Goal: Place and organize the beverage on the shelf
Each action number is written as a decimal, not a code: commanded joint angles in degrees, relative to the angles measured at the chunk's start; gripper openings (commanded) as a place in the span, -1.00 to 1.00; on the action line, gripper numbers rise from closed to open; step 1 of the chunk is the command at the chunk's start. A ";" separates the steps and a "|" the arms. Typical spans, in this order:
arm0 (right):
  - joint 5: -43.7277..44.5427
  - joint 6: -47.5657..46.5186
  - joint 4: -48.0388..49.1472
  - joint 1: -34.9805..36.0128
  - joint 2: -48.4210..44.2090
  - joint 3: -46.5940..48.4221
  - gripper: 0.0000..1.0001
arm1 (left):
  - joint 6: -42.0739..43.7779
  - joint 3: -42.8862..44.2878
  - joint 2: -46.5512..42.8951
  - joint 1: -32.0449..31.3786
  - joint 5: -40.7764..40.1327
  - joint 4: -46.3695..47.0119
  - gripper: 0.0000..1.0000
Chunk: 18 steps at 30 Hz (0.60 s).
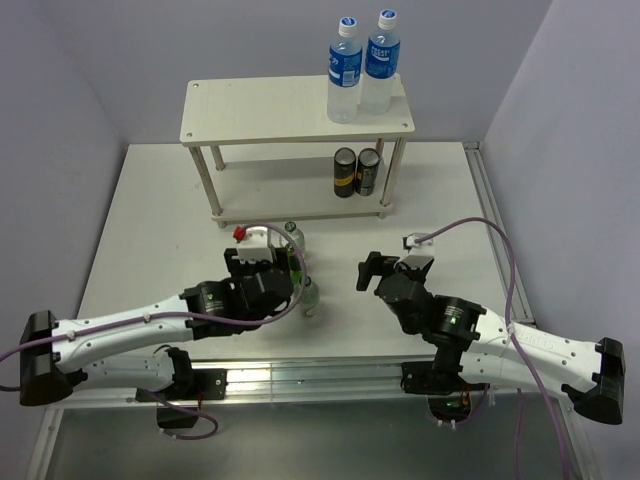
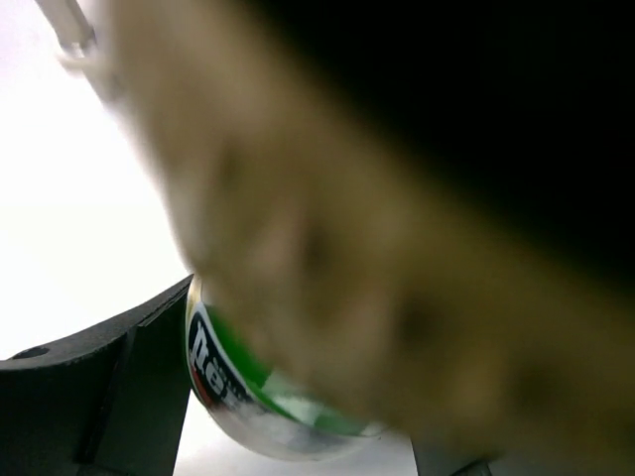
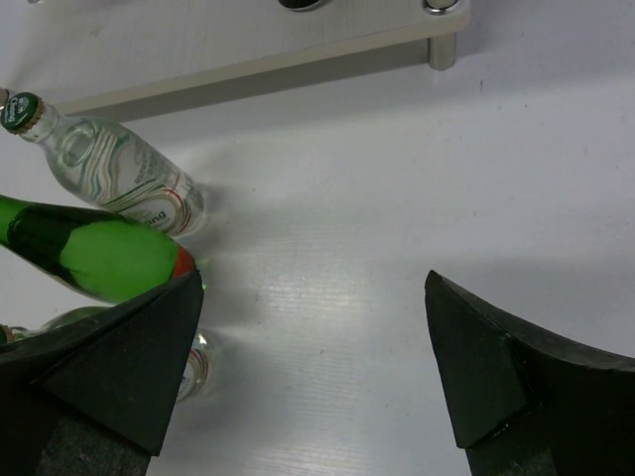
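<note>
White table (image 1: 160, 220), pale lavender walls (image 1: 100, 60) on three sides, bright, seemingly overhead light

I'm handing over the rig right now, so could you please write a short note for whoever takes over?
Left gripper: raised above the table before the shelf, holding an item.
Right gripper: open, empty.
Done: two blue-labelled plastic bottles on the top tier, two dark yellow-labelled cans on the lower tier, all at the right end.
To do: shelve the held item and the three small bottles on the table.
</note>
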 commanded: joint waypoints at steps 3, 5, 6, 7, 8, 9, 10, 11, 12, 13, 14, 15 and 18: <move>2.07 -0.19 2.12 0.50 -0.43 1.54 1.00 | 13.61 14.08 -3.09 3.25 -6.16 -1.75 -0.99; 2.42 -0.19 2.03 0.41 -0.61 1.72 1.00 | 20.73 19.09 -2.57 6.59 -4.67 1.15 -0.99; 2.42 -0.19 1.94 0.41 -0.69 1.81 1.00 | 23.19 20.85 -2.30 7.82 -3.80 2.29 -0.99; 2.42 -0.28 1.94 0.41 -0.69 1.81 1.00 | 25.39 22.43 -1.86 9.23 -1.52 3.17 -0.99; 2.42 -0.28 1.85 0.50 -0.95 1.81 1.00 | 29.24 26.10 -0.90 12.37 -0.02 4.92 -0.99; 2.51 -0.28 1.77 0.41 -1.04 1.89 1.00 | 30.68 28.14 -0.28 14.23 1.65 5.29 -0.99; 2.43 -0.19 1.59 0.50 -1.05 1.98 1.00 | 31.91 30.25 0.51 16.08 2.62 5.47 -0.99; 2.51 -0.19 1.42 0.50 -1.22 2.07 1.00 | 34.01 34.27 1.99 19.40 5.67 5.90 -0.99; 2.60 -0.10 1.24 0.41 -1.31 2.16 1.00 | 34.99 36.14 2.97 21.00 7.01 5.99 -0.99; 2.51 -0.10 1.06 0.50 -1.57 2.16 1.00 | 35.61 40.07 3.93 24.06 7.89 6.00 -0.99; 2.60 -0.10 0.89 0.41 -1.92 2.16 1.00 | 36.57 41.94 6.03 25.48 10.34 5.56 -0.99; 2.51 0.07 0.71 0.50 -2.19 1.90 1.00 | 37.19 43.44 7.10 26.80 11.41 5.82 -0.99; 2.69 0.42 0.45 0.41 -3.50 1.02 1.00 | 37.81 48.63 10.88 31.81 16.59 5.82 -0.99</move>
